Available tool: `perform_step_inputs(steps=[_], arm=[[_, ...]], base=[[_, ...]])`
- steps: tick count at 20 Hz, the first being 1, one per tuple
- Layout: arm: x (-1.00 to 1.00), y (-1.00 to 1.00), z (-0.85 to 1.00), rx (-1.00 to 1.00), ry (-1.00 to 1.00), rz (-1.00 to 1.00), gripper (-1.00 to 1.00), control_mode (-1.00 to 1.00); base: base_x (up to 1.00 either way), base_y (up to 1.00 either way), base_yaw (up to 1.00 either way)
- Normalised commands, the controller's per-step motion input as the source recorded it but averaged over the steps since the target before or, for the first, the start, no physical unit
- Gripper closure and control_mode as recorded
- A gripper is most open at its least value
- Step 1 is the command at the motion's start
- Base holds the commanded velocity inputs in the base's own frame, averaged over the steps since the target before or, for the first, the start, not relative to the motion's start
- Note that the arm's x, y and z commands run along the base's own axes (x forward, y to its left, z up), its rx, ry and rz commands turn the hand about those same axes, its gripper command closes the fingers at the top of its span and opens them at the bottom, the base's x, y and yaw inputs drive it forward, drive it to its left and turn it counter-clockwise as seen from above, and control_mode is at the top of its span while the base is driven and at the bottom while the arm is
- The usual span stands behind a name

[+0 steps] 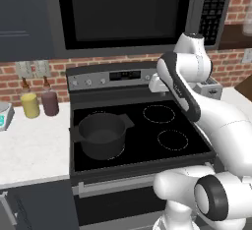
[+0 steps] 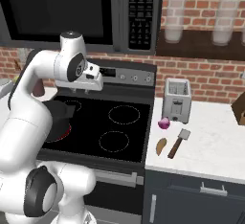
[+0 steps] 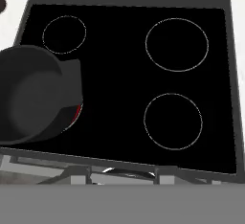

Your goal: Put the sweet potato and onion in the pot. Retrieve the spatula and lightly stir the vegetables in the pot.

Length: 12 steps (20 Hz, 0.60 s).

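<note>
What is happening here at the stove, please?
The robot arm is raised above the stove and its gripper holds nothing. The pot sits empty on the front left burner. The onion, sweet potato and spatula lie on the counter right of the stove, before the toaster, untouched.

The pot (image 1: 102,134) is set on the front left burner of the stove (image 1: 147,140), and nothing is seen inside it. Two bottles (image 1: 39,101) are stood on the tabletop (image 1: 29,148) left of the stove. On the tabletop right of the stove, a toaster (image 2: 176,99) is placed at the back; the onion (image 2: 163,123) lies just before it, the sweet potato (image 2: 161,146) nearer the front edge, and the spatula (image 2: 178,142) just right of both.
</note>
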Motion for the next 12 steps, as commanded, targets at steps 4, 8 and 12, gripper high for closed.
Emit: perform_step_inputs(steps=[4,8,12], arm=[[0.00,0.00,0.00,0.00,0.00,0.00,-1.00,1.00],[0.00,0.00,0.00,0.00,0.00,0.00,-1.00,1.00],[0.00,0.00,0.00,0.00,0.00,0.00,-1.00,1.00]], base=[[0.00,-0.28,0.00],[0.00,-0.90,0.00],[0.00,-1.00,0.00]])
